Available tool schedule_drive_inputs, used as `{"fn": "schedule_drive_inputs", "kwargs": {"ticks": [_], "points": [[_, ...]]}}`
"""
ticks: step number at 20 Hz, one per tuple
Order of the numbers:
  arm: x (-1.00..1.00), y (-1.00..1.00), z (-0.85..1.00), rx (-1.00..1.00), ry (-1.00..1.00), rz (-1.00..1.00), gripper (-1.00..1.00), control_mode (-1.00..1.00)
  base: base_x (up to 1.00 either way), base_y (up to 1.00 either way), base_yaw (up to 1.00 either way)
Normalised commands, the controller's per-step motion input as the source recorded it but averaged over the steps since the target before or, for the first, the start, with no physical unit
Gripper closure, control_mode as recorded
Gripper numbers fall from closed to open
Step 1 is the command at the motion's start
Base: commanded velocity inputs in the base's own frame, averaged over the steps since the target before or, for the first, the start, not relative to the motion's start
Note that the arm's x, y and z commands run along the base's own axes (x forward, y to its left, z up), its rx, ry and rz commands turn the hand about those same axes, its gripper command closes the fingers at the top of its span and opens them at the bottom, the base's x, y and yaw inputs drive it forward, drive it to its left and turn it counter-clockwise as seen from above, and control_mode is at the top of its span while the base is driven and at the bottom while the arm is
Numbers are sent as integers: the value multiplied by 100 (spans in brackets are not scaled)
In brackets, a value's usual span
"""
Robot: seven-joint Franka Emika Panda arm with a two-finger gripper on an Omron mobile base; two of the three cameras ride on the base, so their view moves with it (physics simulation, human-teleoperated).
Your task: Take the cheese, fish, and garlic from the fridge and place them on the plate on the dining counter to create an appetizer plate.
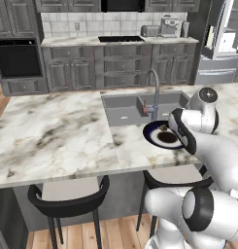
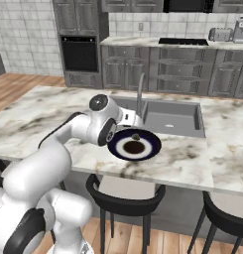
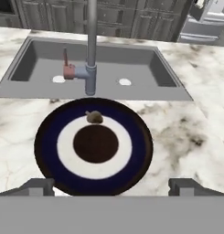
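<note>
While gripper [image 3: 111,185] hangs wide-open & empty over plate [image 3: 49,137], plate's far rim nearly meets sink [image 3: 22,64] edge.

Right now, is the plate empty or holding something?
Holding something: one small brownish lump sits on the plate, near its far side; what it is, cannot tell.

Even, diffuse rendered light, bright throughout; no visible source. Shadows soft and faint: darker under dining counter [image 1: 52,131] overhang around stools [image 1: 67,202], lower half of base views. Mild sheen on white arm [image 2: 48,158]. No glare on plate [image 3: 45,151]. Low resolution, slight softness and pixel blockiness everywhere; no edge distortion.
</note>
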Motion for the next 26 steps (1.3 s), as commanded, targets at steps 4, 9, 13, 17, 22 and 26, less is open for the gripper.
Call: {"fn": "schedule_drive_inputs", "kwargs": {"ticks": [4, 9, 13, 17, 22, 26], "points": [[-21, -17, 90, 0, -13, -8, -100, -100, 0, 0, 0], [-46, 10, 20, 0, -12, -1, -100, -100, 0, 0, 0], [-79, 34, 0, 0, -8, 0, -100, -100, 0, 0, 0], [-81, 43, 6, 0, -11, 1, -100, -100, 0, 0, 0], [-72, 42, 36, 0, -16, 0, -100, -100, 0, 0, 0], [-55, 33, 33, 2, -4, 1, -100, -100, 0, 0, 0]]}}
